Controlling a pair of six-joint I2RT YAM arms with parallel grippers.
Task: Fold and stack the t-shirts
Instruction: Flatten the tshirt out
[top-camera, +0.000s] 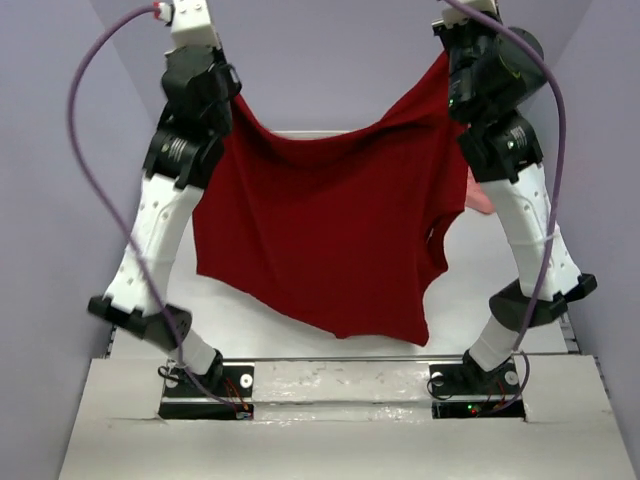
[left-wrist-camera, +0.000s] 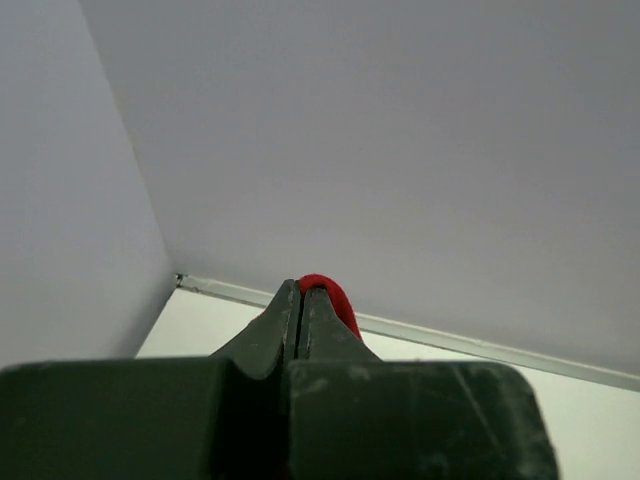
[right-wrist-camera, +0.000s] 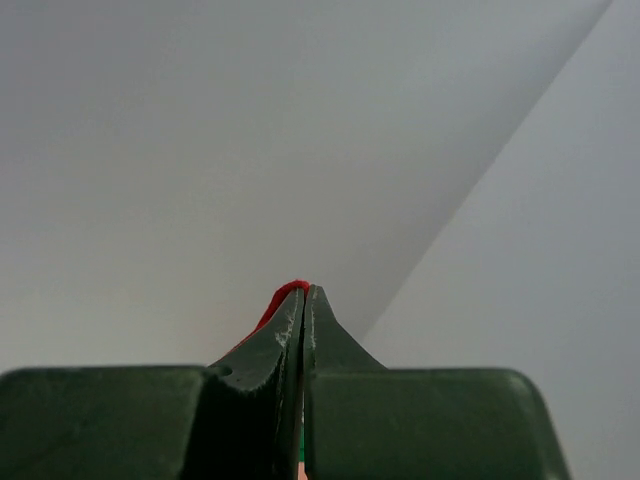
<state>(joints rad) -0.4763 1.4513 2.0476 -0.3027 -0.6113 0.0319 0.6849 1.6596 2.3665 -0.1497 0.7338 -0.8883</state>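
A dark red t-shirt hangs spread in the air between my two raised arms, with its lower hem dangling just above the white table. My left gripper is shut on the shirt's upper left corner, and a fold of red cloth bulges past the fingertips. At the upper right corner my right gripper is likewise shut, a sliver of red cloth showing beside its tips. A salmon pink t-shirt peeks out on the table behind the right arm. The green one shows only as a sliver seen between my right gripper's fingers.
Grey walls close in the table at the back and on both sides. A metal strip runs along the table's far edge. Purple cables loop off both arms. The arm bases are bolted at the near edge.
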